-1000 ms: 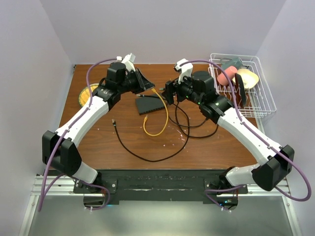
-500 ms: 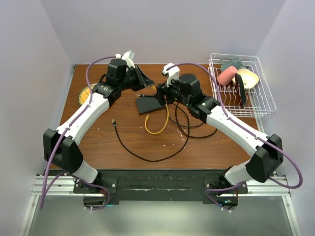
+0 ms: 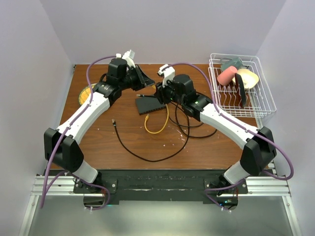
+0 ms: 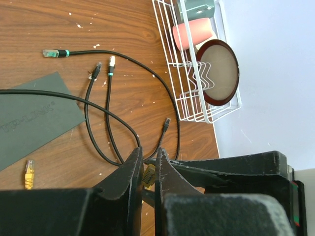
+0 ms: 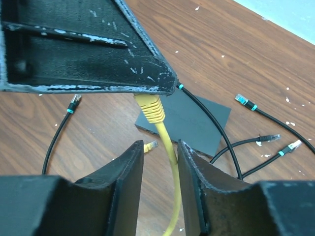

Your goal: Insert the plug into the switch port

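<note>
My left gripper [image 4: 149, 153] is shut on the yellow plug [image 4: 147, 174], holding it above the table; only the plug's boot sticks out from the fingers. From the plug's yellow boot [image 5: 152, 109] the yellow cable [image 5: 170, 152] hangs down between the fingers of my right gripper [image 5: 160, 145]. Those jaws stand a little apart, with the cable close to the right finger. The dark flat switch [image 3: 150, 104] lies on the table just below both grippers [image 5: 189, 120]. Its ports are in a row along its near edge.
The yellow cable's other plug [image 5: 151, 145] lies beside the switch. Several black cables [image 3: 147, 155] loop over the table, their ends [image 4: 103, 66] loose. A white wire rack [image 3: 261, 93] with cups and a plate stands at the right. A yellow disc [image 3: 86, 93] lies far left.
My right arm swung left to just under the left gripper, and its jaws narrowed round the yellow cable. The left gripper kept hold of the plug and barely moved.
</note>
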Robot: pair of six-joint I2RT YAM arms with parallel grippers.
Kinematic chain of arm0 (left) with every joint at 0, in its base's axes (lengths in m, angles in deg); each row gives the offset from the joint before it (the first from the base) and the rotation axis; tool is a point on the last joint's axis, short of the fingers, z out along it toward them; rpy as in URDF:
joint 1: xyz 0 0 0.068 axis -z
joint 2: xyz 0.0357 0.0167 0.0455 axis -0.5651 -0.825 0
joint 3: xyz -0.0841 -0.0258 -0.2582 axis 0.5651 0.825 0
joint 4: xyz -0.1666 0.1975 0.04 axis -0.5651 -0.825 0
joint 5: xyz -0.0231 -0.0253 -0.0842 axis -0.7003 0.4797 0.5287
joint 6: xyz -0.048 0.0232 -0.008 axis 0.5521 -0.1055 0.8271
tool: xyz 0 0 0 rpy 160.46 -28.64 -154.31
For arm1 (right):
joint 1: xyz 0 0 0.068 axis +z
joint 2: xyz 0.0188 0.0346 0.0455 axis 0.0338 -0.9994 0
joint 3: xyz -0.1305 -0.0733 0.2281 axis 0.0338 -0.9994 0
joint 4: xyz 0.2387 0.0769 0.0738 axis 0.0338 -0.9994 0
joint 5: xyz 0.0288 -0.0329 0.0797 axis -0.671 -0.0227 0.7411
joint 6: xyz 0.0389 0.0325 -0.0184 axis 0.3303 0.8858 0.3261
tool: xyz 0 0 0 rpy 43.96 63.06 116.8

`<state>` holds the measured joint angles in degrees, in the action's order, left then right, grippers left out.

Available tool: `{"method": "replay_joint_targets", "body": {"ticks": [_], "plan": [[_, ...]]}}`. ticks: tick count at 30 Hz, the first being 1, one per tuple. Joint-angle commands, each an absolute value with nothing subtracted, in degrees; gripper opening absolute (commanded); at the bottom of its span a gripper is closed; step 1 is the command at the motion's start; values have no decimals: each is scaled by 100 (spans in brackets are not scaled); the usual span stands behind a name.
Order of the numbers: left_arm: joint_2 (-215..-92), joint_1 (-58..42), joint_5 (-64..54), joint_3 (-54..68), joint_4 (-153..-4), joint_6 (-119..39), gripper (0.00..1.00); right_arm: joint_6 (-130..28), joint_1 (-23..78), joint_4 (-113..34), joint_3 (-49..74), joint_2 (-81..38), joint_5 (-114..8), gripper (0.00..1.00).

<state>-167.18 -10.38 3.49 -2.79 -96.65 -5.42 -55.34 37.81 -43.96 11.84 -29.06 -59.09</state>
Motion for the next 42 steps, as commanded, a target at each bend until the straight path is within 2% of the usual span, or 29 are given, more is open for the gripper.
{"method": "replay_joint_targets", "body": {"ticks": [1, 10, 12, 13, 15, 23, 24, 25, 26, 29, 30, 34, 42], "plan": [[-16705, -1024, 484, -545, -9538, -475, 0, -5455, 3814, -3963, 1352, -2803, -6085, 36], [-16705, -1024, 546, -493, -9494, -466, 0, -5359, 3832, -3716, 1326, -2820, -6015, 34], [-16705, -1024, 563, -484, -9468, -458, 0, -5341, 3832, -3725, 1343, -2872, -6023, 25], [-16688, -1033, 563, -475, -9450, -440, 0, -5323, 3832, -3716, 1352, -2916, -6041, 10], [-16679, -1024, 590, -475, -9441, -440, 0, -5262, 3840, -3699, 1361, -2934, -6085, 0], [-16670, -1024, 660, -457, -9389, -562, 0, -5314, 3840, -3804, 1370, -2847, -6331, 0], [-16670, -1024, 660, -466, -9389, -589, 15, -5314, 3832, -3830, 1396, -2820, -6348, 0], [-16661, -1024, 660, -492, -9380, -624, 26, -5323, 3840, -3848, 1405, -2785, -6349, 0], [-16644, -1024, 651, -510, -9380, -720, 43, -5323, 3832, -3874, 1431, -2715, -6349, 0], [-16591, -1033, 310, -712, -9652, -923, 71, -5323, 3832, -4198, 1537, -2592, -6445, 0], [-16539, -1042, 117, -799, -9705, -984, 76, -5384, 3832, -4269, 1554, -2470, -6558, 0], [-16415, -1155, -236, -888, -9890, -1248, 86, -5437, 3726, -4621, 1537, -2056, -6691, 0], [-16705, -1499, -289, -975, -10021, -1626, 86, -5560, 3191, -5517, 1528, -1151, -6620, 0]]}}
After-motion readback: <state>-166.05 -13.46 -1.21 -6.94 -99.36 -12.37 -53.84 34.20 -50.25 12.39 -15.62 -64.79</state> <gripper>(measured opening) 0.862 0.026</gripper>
